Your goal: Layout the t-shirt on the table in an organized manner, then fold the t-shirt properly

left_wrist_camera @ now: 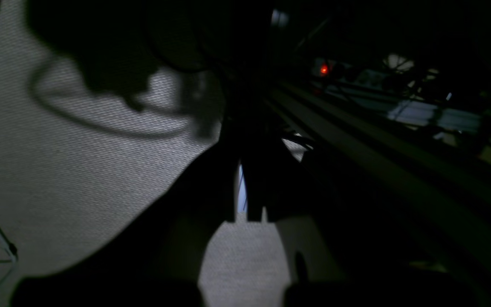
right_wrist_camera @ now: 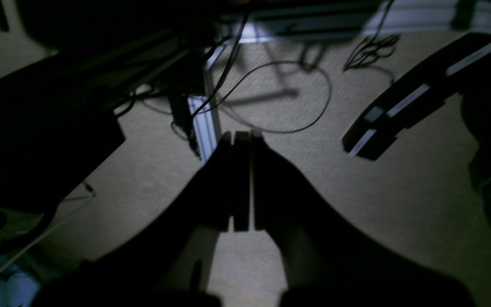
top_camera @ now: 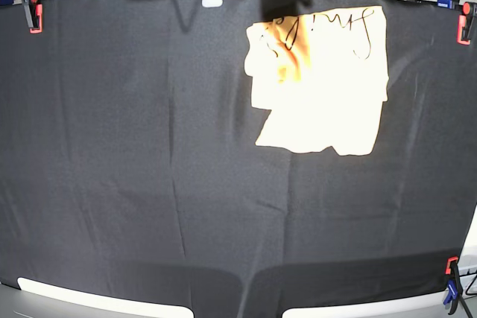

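Both arms hang off the table (top_camera: 112, 184), their wrist cameras looking down at a carpeted floor strewn with cables. The right gripper (right_wrist_camera: 242, 140) has its jaws pressed together on nothing. The left gripper (left_wrist_camera: 245, 213) shows only a thin slit of light between its dark jaws, all but closed, and nothing appears to be held, though the view is too dim to be sure. Neither arm appears in the base view.

Across the black cloth, well toward the far edge and right of centre, the t-shirt (top_camera: 320, 80) lies alone as a compact, roughly squared block, apparently already folded. It is soft, light cotton that will sag and drag rather than hold shape, so any further fold is best taken by pinching a corner or hem edge.

Red and blue clamps (top_camera: 31, 9) pin the cloth at the corners. No brand, label or legible writing shows anywhere.
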`<move>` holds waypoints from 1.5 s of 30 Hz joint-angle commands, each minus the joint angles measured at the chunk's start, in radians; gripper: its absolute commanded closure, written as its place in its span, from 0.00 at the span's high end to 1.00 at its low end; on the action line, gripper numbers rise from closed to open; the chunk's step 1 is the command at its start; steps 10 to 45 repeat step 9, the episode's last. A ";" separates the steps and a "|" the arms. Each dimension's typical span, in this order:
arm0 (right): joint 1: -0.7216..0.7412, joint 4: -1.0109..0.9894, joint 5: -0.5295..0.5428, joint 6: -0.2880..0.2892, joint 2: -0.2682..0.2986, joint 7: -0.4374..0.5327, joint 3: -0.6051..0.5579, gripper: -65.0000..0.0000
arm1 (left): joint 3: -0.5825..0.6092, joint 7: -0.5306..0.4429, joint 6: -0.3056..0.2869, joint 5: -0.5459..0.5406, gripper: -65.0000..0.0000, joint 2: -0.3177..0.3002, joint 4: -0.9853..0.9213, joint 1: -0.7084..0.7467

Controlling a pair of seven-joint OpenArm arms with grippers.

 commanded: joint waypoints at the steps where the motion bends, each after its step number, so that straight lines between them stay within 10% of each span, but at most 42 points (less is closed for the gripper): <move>1: -0.003 0.005 0.003 0.008 0.009 -0.002 0.002 0.00 | 0.000 -0.011 -0.008 -0.007 0.02 -0.003 0.002 0.003; 45: -0.002 0.005 0.003 0.008 0.009 0.005 0.002 0.00 | 0.000 -0.011 -0.008 -0.007 0.02 -0.003 0.002 0.006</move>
